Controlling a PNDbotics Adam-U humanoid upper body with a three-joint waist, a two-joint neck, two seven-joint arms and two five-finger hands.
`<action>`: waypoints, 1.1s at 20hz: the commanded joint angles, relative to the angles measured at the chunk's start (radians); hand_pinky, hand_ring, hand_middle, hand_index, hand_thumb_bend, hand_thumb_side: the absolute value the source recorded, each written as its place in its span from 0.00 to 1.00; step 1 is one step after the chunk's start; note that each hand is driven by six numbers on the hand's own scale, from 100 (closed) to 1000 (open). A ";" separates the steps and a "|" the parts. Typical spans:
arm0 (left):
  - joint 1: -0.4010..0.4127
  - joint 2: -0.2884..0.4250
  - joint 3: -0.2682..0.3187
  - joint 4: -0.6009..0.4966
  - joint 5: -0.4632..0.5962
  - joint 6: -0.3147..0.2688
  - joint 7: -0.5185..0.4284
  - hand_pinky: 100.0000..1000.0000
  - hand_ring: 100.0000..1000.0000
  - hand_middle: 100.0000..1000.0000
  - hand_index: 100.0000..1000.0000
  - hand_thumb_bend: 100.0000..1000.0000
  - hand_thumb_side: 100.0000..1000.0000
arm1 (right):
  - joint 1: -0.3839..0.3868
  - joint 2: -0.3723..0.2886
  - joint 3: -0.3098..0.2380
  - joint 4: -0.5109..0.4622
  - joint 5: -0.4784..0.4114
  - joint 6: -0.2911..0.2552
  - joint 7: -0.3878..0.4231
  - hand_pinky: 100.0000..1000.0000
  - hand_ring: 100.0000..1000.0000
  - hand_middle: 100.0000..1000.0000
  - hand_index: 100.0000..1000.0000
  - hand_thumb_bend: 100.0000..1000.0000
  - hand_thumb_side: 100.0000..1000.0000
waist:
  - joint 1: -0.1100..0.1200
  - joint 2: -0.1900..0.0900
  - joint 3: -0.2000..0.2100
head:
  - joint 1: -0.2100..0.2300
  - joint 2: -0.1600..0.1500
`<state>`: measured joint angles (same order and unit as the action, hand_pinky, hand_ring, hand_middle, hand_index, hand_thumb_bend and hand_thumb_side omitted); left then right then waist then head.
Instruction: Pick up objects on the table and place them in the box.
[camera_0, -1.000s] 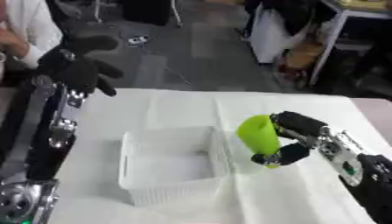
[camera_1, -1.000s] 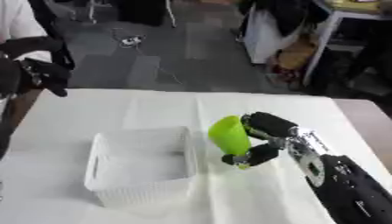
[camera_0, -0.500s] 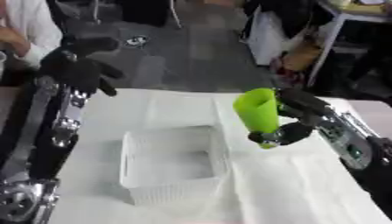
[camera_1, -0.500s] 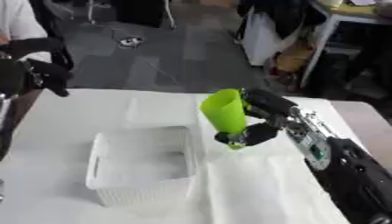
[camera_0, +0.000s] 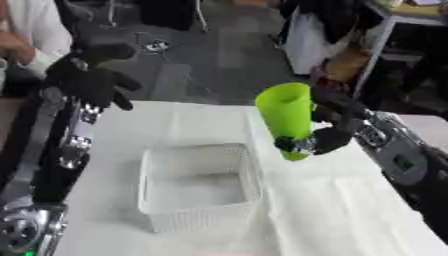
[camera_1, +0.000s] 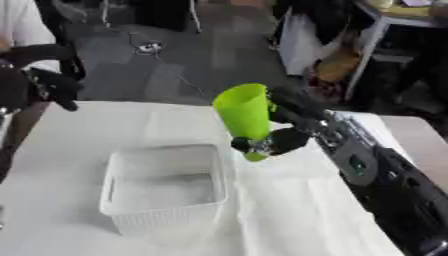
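The bench (camera_0: 219, 122), draped in a white cloth, fills the lower part of both views, and no loose object shows on its visible surface apart from the box. That box, a white plastic basket (camera_0: 199, 184) with perforated walls, stands near the middle of the bench, and its floor looks bare, so as far as these views show nothing has been put into it yet. At about 2 o'clock from the basket, just past its far right corner, the right hand (camera_0: 325, 131) holds a lime-green cup (camera_0: 286, 117) clear of the bench, upright with a slight tilt and its open mouth uppermost; the thumb and fingers (camera_1: 290, 138) are curled round the cup's lower half, with the narrow base poking out just below them. The cup hangs beside the basket's rim and not yet over the opening. The left hand (camera_0: 88, 80) is raised at about 10 o'clock from the basket, at the bench's far left edge, with its dark fingers loosely curled and nothing in them. By my reading the pick-up is done and the carry is partly done: the cup has yet to be brought toward 8 o'clock over the opening, lowered in and let go.
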<state>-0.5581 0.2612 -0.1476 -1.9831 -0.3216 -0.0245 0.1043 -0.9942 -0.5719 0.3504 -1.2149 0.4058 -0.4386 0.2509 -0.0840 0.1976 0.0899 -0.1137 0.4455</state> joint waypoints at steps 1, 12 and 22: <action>-0.023 0.001 0.003 -0.017 0.000 -0.002 0.000 0.42 0.54 0.74 0.82 0.16 0.98 | -0.029 0.000 0.005 -0.024 -0.047 0.005 -0.010 0.00 0.00 0.00 0.10 0.00 0.87 | 0.000 -0.020 0.006 | 0.006 -0.002; -0.054 -0.025 0.001 -0.017 -0.001 -0.012 0.002 0.42 0.54 0.74 0.82 0.17 0.97 | -0.035 0.034 0.024 -0.021 -0.082 0.000 -0.030 0.00 0.00 0.00 0.10 0.00 0.88 | -0.019 -0.017 0.049 | 0.012 -0.004; -0.076 -0.044 -0.004 -0.017 -0.021 -0.014 -0.005 0.43 0.54 0.74 0.82 0.17 0.97 | -0.043 0.056 0.026 -0.021 -0.105 -0.002 -0.045 0.00 0.00 0.00 0.10 0.00 0.88 | -0.034 -0.016 0.077 | 0.022 -0.001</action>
<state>-0.6112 0.2196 -0.1485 -1.9832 -0.3367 -0.0352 0.1023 -1.0114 -0.5043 0.3852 -1.2205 0.3097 -0.4401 0.2123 -0.1230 0.1978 0.1677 -0.1010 0.4456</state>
